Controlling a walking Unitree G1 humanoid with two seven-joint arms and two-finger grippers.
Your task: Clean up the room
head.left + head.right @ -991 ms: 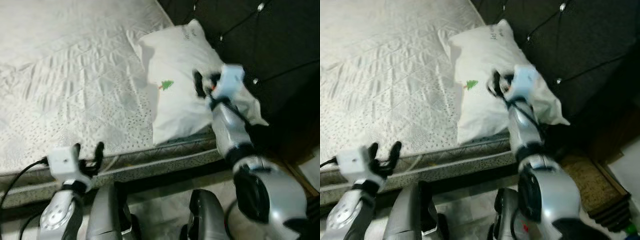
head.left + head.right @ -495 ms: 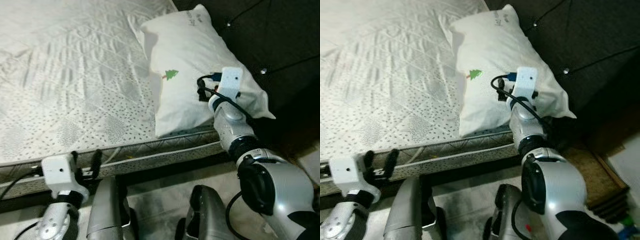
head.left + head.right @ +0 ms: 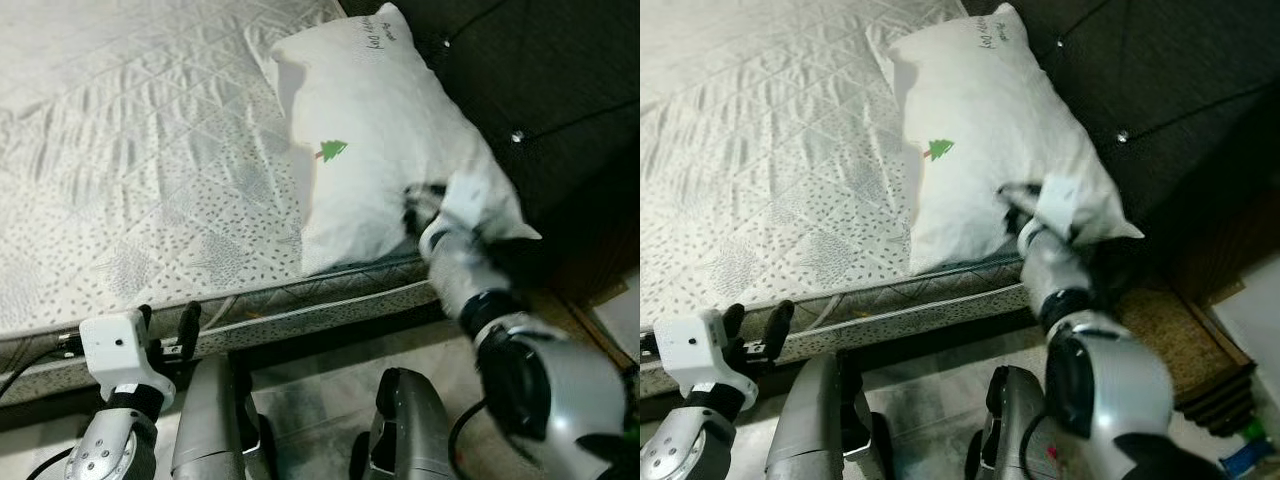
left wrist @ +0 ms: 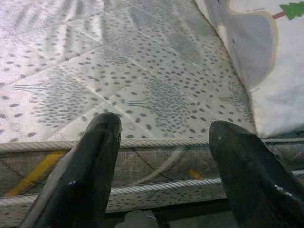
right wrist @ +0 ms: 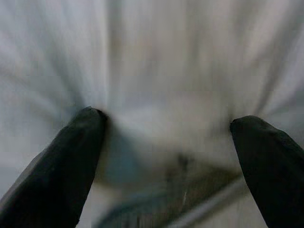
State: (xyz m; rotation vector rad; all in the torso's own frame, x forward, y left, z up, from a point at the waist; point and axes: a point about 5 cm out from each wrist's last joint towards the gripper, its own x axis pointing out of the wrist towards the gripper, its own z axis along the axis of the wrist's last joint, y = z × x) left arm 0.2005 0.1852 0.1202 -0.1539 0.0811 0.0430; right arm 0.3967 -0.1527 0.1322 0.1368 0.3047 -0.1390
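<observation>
A white pillow (image 3: 385,150) with a small green tree print (image 3: 333,150) lay at the head end of the bed (image 3: 130,170), its far corner up against the dark tufted headboard (image 3: 560,90) and its near edge reaching the mattress rim. The right pincer (image 5: 171,142) was pushed into the pillow's lower corner beside the headboard; from the wrist camera its two black fingers (image 5: 71,161) stood wide apart with white fabric bulging between them, pressed against the cloth rather than pinching it, though the blur there made it hard to say whether any fold was caught. From the head cameras the pincer itself was smeared and partly buried in the pillow, with only the silver forearm (image 3: 465,280) clear.

The left pincer (image 4: 164,156) hovered off the mattress's near edge, well away from the pillow, its fingers (image 4: 88,166) spread wide with nothing between them, pointing at the piped seam. The quilted mattress top carried a speckled leaf pattern, and its far side ran out of frame. Below the mattress edge, the robot's grey legs (image 3: 210,420) stood on a pale floor.
</observation>
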